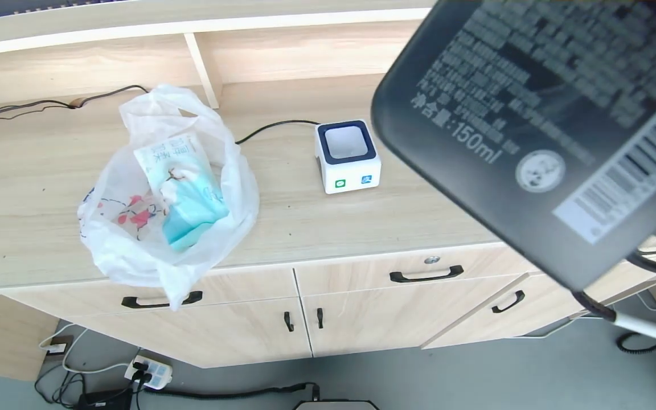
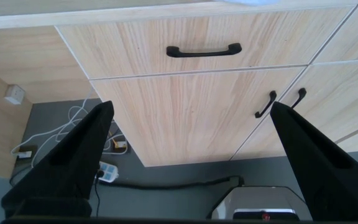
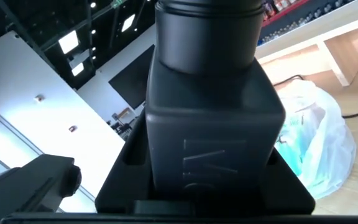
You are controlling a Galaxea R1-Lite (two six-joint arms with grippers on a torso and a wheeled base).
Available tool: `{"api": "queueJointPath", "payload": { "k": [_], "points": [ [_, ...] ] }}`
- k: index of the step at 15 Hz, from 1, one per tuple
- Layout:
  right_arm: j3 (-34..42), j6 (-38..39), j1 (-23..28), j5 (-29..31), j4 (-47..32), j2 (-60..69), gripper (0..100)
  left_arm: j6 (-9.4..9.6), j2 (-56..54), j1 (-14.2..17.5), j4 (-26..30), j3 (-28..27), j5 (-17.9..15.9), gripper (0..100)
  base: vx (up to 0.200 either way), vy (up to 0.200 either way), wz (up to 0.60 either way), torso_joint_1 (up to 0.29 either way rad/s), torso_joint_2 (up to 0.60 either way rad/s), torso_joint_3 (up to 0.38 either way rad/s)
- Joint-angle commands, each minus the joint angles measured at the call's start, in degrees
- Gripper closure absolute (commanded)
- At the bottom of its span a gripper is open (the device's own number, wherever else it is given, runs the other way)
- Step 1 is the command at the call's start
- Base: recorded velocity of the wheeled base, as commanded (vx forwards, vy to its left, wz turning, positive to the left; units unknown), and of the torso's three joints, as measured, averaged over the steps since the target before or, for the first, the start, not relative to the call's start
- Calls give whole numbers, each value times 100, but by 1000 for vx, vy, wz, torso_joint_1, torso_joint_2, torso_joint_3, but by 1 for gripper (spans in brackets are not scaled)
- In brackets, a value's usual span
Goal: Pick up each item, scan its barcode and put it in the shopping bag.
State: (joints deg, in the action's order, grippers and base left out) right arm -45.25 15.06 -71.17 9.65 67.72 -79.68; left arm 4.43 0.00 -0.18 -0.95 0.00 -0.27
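A black bottle with white print and a barcode label is held up high, close to the head camera, over the right end of the counter. My right gripper is shut on the black bottle, a finger on each flat side, cap end away from the wrist. The white scanner stands mid-counter, window facing up. To its left lies the open white shopping bag with a teal pack inside. My left gripper hangs open and empty, low in front of the cabinet doors.
The wooden counter has drawers and doors with black handles below. A black cable runs from the scanner to the back. A shelf divider stands behind the bag. A power strip and cords lie on the floor.
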Motion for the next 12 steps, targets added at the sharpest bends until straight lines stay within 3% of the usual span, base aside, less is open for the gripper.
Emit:
{"api": "queueJointPath", "payload": {
  "k": [1,4,6,8,10,12],
  "points": [
    [-1,6,-2,28,4,-109,100,6,0,1,-2,0,0,0,0,0,0,0,0,0],
    [227,-451,235,36,-145,-136,100,6,9,1,-2,0,0,0,0,0,0,0,0,0],
    [192,-1330,1061,-16,-971,-180,100,-3,0,1,-2,0,0,0,0,0,0,0,0,0],
    [236,-2393,1246,1,-1454,-505,100,6,9,1,-2,0,0,0,0,0,0,0,0,0],
    [-239,-3720,1756,54,-901,-1375,100,41,9,1,-10,0,0,0,0,0,0,0,0,0],
    [-1460,-4072,1914,177,-171,-2395,100,50,9,1,-10,0,0,0,0,0,0,0,0,0]
  ]
}}
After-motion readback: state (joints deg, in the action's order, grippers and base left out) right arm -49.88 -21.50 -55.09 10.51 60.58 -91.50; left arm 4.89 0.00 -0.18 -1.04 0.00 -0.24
